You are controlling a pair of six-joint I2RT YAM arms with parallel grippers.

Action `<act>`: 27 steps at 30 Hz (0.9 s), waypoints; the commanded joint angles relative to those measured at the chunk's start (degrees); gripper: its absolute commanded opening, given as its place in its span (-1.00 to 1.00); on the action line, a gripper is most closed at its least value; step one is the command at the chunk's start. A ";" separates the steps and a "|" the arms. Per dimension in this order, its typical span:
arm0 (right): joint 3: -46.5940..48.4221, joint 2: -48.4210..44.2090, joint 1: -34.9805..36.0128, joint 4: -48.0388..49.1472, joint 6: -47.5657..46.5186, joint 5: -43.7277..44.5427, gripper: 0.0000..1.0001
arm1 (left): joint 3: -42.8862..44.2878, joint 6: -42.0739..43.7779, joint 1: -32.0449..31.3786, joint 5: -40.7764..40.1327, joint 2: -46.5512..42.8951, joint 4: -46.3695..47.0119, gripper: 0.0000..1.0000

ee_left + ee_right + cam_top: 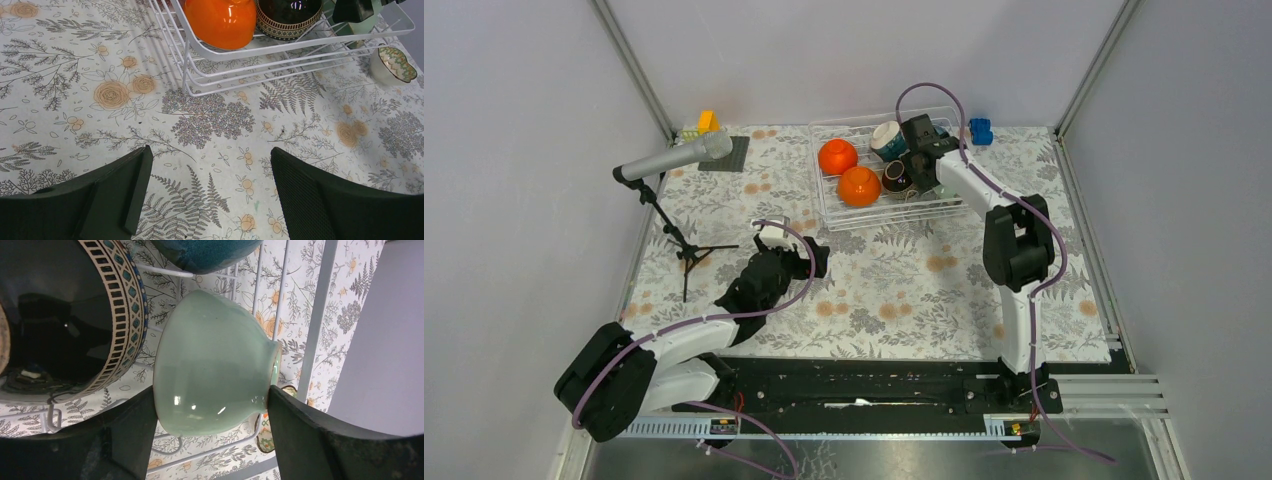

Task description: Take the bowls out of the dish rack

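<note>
Right gripper (211, 392) clasps the mint bowl (215, 365) in the rack (320, 315)
The bowl lies on its side between the pads, both touching it. The left gripper (210, 165) is farther off, wide open and empty.

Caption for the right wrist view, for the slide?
Right tool grips the mint green bowl inside the dish rack, beside a dark patterned-rim bowl.

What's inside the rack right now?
Two orange bowls, two teal bowls, a dark patterned bowl and a mint bowl in the right gripper. The right arm covers part of the rack; anything under it is hidden.
</note>
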 commanded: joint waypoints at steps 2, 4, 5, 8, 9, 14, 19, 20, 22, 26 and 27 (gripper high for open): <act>3.79 -0.28 1.49 -3.82 1.16 5.48 0.31 | 2.34 0.83 -0.16 -1.45 0.92 0.79 0.86; 3.53 -0.88 1.83 -3.77 1.32 7.91 0.28 | 2.65 0.83 -0.17 -1.38 1.32 0.52 0.87; 3.37 -1.19 1.99 -3.51 1.39 9.59 0.26 | 2.67 0.83 -0.15 -1.38 1.40 0.47 0.87; 2.50 -2.47 2.80 -1.87 1.07 14.11 0.19 | 2.69 0.91 -0.17 -1.32 1.33 0.46 0.87; 2.11 -2.99 3.09 -1.16 0.96 15.23 0.17 | 2.67 0.96 -0.12 -1.37 1.25 0.43 0.87; -0.02 -6.98 3.94 2.44 1.85 12.36 0.12 | 2.65 1.00 -0.17 -1.43 0.99 0.42 0.87; -4.07 -12.73 4.01 7.20 3.79 6.77 0.09 | 2.65 1.01 -0.16 -1.33 0.98 0.38 0.87; -4.88 -13.99 4.01 8.08 3.88 6.24 0.08 | 2.66 1.01 -0.13 -1.29 1.07 0.42 0.87; -6.03 -15.28 3.97 9.36 4.00 5.94 0.07 | 2.70 0.94 -0.15 -1.14 1.18 0.48 0.88; -6.25 -15.78 4.01 9.79 4.75 5.94 0.03 | 2.70 0.97 -0.14 -0.99 1.27 0.50 0.87; -6.25 -15.94 3.96 9.83 5.12 4.97 0.01 | 2.74 0.93 -0.15 -1.00 1.27 0.49 0.87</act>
